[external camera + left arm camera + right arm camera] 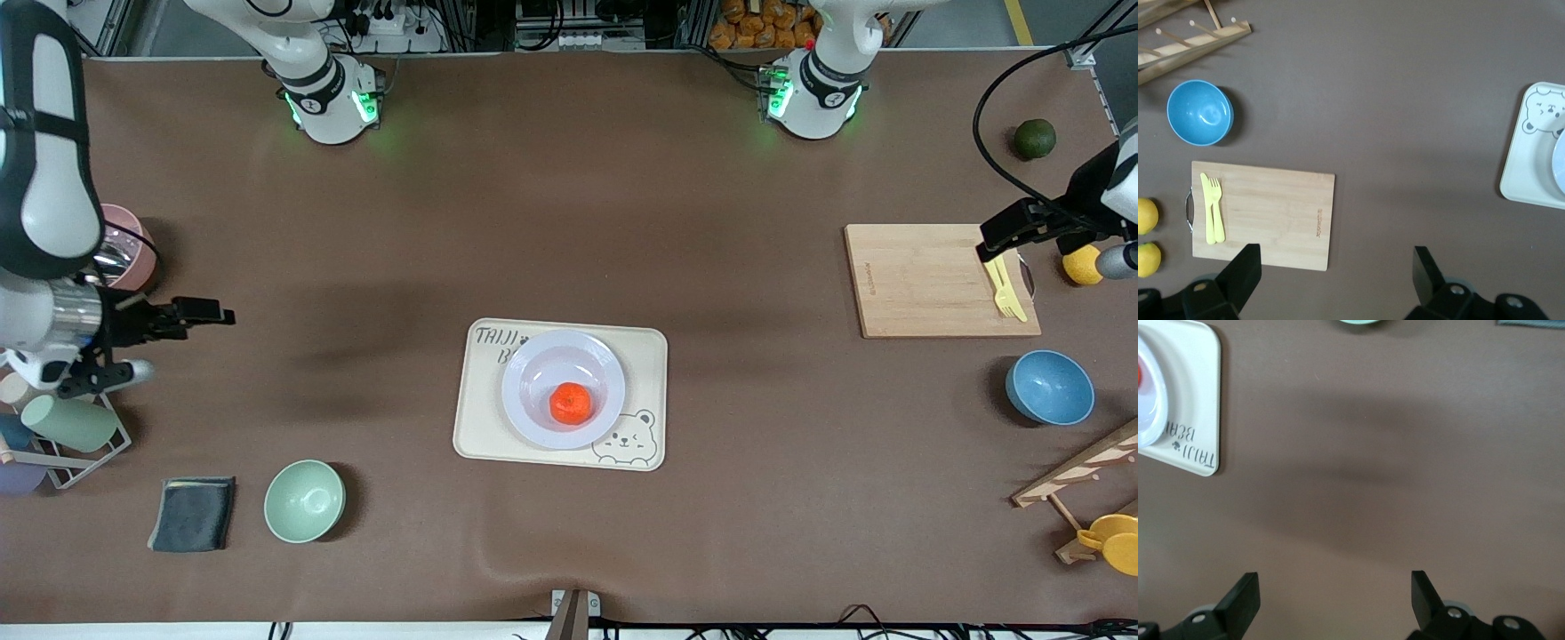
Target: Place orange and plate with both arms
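The orange [570, 403] lay in the sunken centre of the plate [533, 382], and the plate sat on the cream bear tray [640, 351] near the middle of the table [569, 222]. My left claw [1331, 277] hung over the table at the left arm's end, its fingers [1241, 270] spread wide apart and holding nothing; beneath it lay the wooden cutting board [1271, 217] carrying a yellow fork and knife [1213, 208], with two lemons [1146, 237] just beside the board's handle end and the blue bowl [1199, 112] near the board, nearer to the front camera. My right claw [1335, 597] hung over bare table at the right arm's end, its fingers [1241, 593] likewise spread apart and empty, well apart from the tray. A mint green bowl [304, 500] and a folded dark cloth [192, 514] lay nearer to the front camera at that end, and a dark green fruit [1034, 139] rested near the left arm's base.
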Controlling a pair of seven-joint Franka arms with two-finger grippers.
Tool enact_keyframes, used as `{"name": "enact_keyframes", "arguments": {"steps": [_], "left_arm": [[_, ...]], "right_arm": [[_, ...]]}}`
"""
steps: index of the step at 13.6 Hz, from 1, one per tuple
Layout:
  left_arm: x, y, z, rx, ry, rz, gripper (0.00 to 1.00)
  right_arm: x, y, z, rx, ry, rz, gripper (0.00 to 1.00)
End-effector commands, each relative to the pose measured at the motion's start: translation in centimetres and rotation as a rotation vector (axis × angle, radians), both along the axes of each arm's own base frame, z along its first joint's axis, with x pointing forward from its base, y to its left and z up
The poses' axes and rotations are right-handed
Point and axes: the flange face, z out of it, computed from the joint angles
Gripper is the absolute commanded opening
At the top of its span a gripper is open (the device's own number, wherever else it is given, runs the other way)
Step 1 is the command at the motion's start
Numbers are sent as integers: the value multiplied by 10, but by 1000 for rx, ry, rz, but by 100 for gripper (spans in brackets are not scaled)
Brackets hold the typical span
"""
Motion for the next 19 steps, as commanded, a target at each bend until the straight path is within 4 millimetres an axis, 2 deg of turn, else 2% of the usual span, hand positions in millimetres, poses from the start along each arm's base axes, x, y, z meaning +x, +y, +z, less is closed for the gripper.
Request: {"name": "enact_keyframes", "arguments": {"steps": [1, 4, 9, 11, 14, 19], "left_arm": [[-7, -5, 8, -5, 6, -6, 100], [-8, -5, 9, -8, 5, -15, 100], [-9, -6, 12, -14, -3, -22, 100], [-8, -6, 11, -12, -4, -22, 100], [-8, -5, 12, -11, -7, -25, 100], [-7, -5, 10, -5, -5, -25, 100]], "right_arm": [[-20, 14, 49, -56, -22, -28, 100], [-40, 16, 94, -107, -57, -37, 100], [-83, 11, 134, -114, -96, -47, 100], [-94, 11, 156, -174, -137, -32, 100], [-94, 4, 168, -210, -176, -28, 100], [-88, 11, 175, -223, -200, -23, 100]]}}
